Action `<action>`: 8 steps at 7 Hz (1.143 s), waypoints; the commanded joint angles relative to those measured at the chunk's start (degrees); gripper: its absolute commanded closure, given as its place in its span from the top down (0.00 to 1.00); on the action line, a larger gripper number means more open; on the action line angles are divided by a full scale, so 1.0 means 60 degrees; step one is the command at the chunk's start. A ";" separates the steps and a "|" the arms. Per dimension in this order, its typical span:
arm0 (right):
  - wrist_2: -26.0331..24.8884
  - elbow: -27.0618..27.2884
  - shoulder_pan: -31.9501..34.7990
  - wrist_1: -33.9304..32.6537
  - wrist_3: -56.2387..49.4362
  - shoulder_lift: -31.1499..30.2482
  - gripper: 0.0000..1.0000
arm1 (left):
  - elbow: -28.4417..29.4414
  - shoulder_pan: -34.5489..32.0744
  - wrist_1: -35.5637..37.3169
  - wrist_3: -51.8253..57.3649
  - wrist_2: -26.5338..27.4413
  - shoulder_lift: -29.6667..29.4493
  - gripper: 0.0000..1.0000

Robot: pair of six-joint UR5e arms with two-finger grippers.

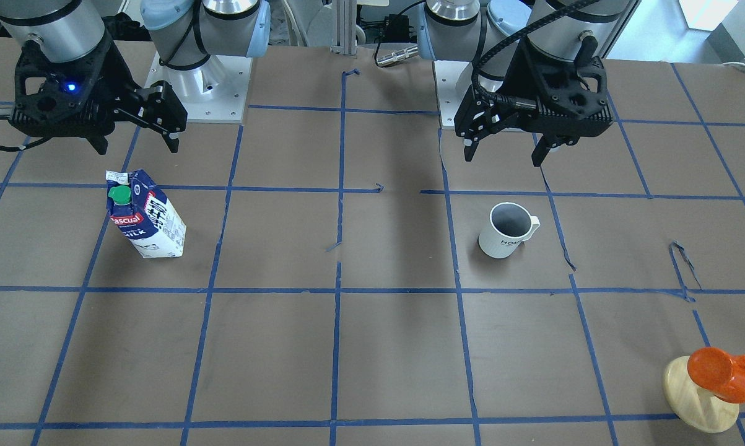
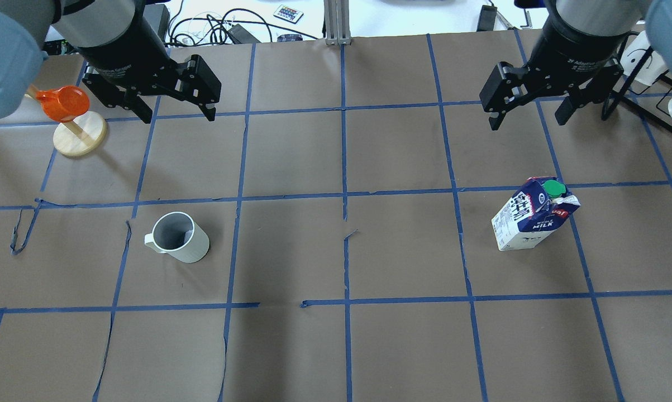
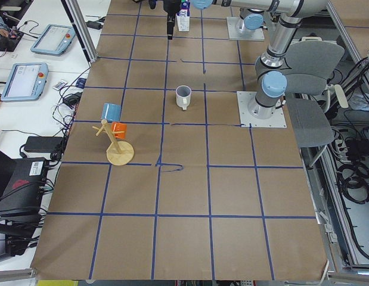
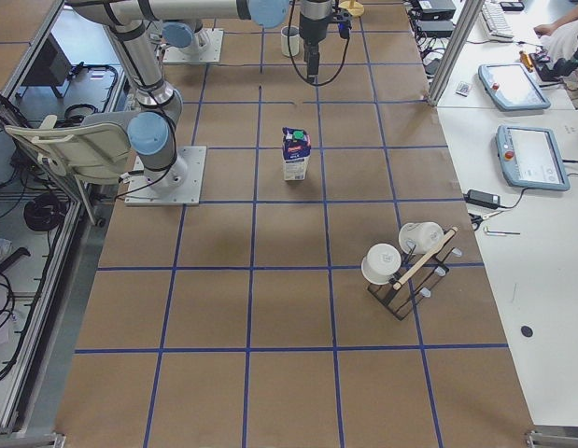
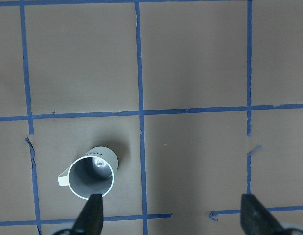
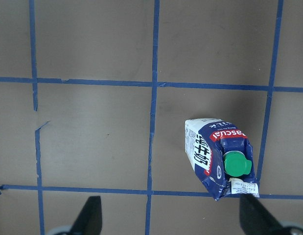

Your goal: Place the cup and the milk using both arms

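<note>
Both arms hang high above the brown table, each over its own half, which looks like a ready stance for two separate pickups with no crossing. The left gripper [image 2: 176, 114] has its fingers spread wide and holds nothing. Its wrist camera looks straight down on the cup [image 5: 92, 175], which sits just ahead of one fingertip and is not centred between the two. The cup [image 2: 176, 237] stands upright on the left half, mouth up, with its handle pointing out toward the left end. This leaves the round body free for the fingers to close across. The right gripper [image 2: 528, 120] is likewise spread and empty. The milk carton [image 2: 534, 220] stands upright on the right half, green cap on top, its flat sides offering an easy squeeze. Cup and carton are well apart, with a wide stretch of taped surface between them, so I judge either arm can come down without meeting the other. The closest neighbours are a wooden stand [image 2: 79, 137] carrying an orange cup [image 2: 65, 103] at the far left, and a rack of white cups [image 4: 405, 271] at the far right, both well away from the pickups.
</note>
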 commanded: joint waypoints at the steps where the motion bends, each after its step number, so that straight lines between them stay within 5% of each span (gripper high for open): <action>1: -0.0079 0.0001 0.0000 0.0029 0.0046 -0.0006 1.00 | -0.0003 0.0000 0.0000 0.0000 -0.0006 -0.0008 1.00; 8: -0.0021 -0.0028 0.0000 0.0190 0.0031 -0.0108 1.00 | -0.0003 0.0000 0.0000 0.0000 -0.0006 0.0021 1.00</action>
